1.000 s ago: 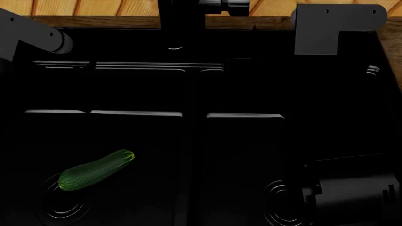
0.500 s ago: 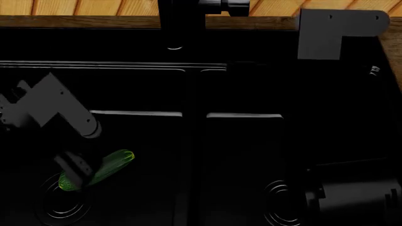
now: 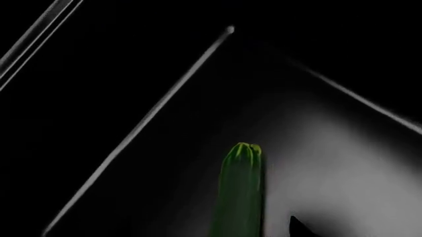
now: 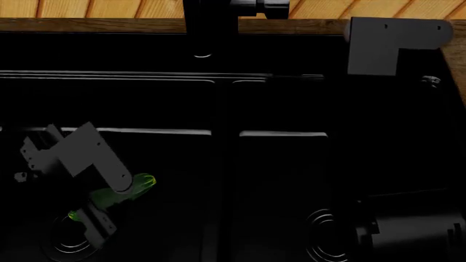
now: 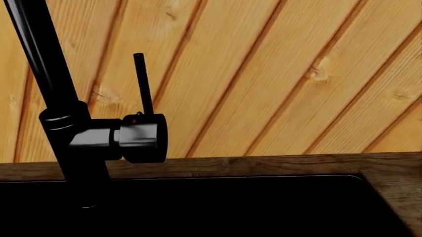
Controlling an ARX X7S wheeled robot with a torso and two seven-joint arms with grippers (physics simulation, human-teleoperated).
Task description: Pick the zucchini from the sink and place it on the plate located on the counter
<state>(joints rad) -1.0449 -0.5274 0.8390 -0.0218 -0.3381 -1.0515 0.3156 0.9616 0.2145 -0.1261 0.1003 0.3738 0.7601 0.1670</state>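
1. Dark green zucchini (image 4: pixel 124 192) lies on the floor of the left basin of the black sink (image 4: pixel 218 109), pale stem end aimed toward the divider, other end just beside the ringed drain (image 4: pixel 69 243).
2. Left claw (image 4: pixel 98 221) hangs right over the zucchini's middle in the head view (arm links cover most of the veg, only the two ends peek out). Left wrist view has the zucchini running lengthwise away from the cam, stem end far.
3. Left claw state: can't tell. One dark finger tip shows beside the zucchini in the wrist view, but no clear sight of both fingers or contact.
4. Right arm (image 4: pixel 386 43) is parked high near the back corner of the sink, well apart from the veg. Its wrist cam sees only the black faucet (image 5: pixel 72 133), the wood planks and the brown bench edge (image 5: pixel 264 165); right claw itself isn't in view.
5. Step in hand, I'd say: the pick, approach/grasp phase. Nothing lifted yet by the look of it.
6. Next move prob. needs fingers straddling the zucchini across its width, a firm close (glossy skin, could slip), then a straight lift clear of the basin wall.
7. Plate isn't in any view, so the carry will need a turn to find it.
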